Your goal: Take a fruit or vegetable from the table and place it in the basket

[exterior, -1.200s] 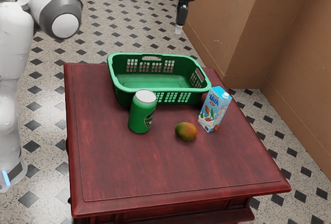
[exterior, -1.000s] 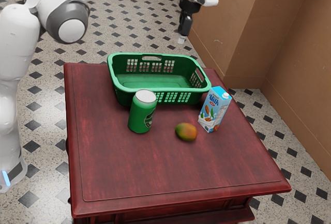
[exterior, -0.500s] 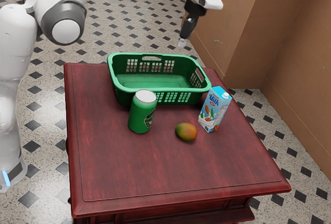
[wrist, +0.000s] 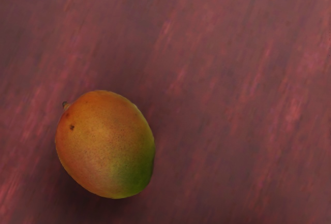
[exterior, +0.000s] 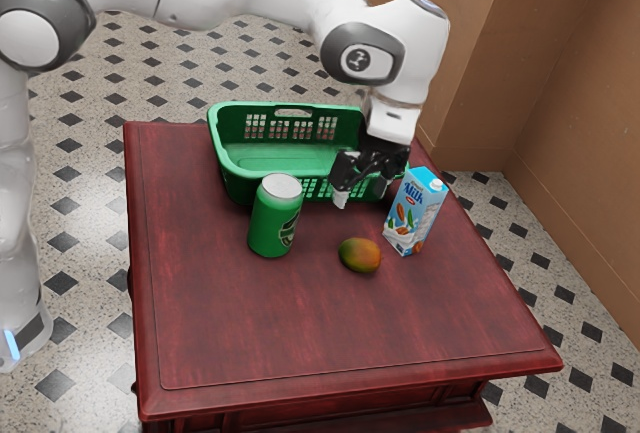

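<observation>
The mango [exterior: 360, 255] sits on the table [exterior: 300, 323], the milk carton [exterior: 413, 213] near it. Above the fruit, the gripper [exterior: 362, 197] hangs open and empty. If it drops off-centre, a finger could knock that rounded side and roll it against the carton.

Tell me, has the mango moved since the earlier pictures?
No. In the exterior view, the mango lies at the same spot on the table, with the same gap to the can.
</observation>
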Motion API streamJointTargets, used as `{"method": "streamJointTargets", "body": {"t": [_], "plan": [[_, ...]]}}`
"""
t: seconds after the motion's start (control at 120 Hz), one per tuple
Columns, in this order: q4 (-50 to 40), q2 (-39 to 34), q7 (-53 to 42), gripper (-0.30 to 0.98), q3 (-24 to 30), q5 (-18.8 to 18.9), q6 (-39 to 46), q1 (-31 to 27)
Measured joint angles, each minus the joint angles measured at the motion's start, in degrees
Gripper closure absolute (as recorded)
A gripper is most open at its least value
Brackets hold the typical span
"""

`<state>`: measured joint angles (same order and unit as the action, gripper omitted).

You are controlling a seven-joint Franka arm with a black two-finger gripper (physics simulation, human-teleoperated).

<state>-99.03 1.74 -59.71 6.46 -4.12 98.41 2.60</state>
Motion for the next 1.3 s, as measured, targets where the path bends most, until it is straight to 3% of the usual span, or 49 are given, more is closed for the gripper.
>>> {"method": "streamJointTargets", "body": {"t": [0.158, 0.425, 0.917, 1.3], "plan": [[-3.15, 0.46, -0.76, 0.00, 0.90, 0.11, 4.22, 1.09], [-4.87, 3.36, -0.85, 0.00, 2.87, 1.45, 8.97, -5.94], [-4.94, 7.31, 0.59, 0.00, 5.40, 3.05, 11.78, -5.27], [-8.81, 5.51, 1.72, 0.00, 6.61, 3.11, 13.21, -5.33]]}}
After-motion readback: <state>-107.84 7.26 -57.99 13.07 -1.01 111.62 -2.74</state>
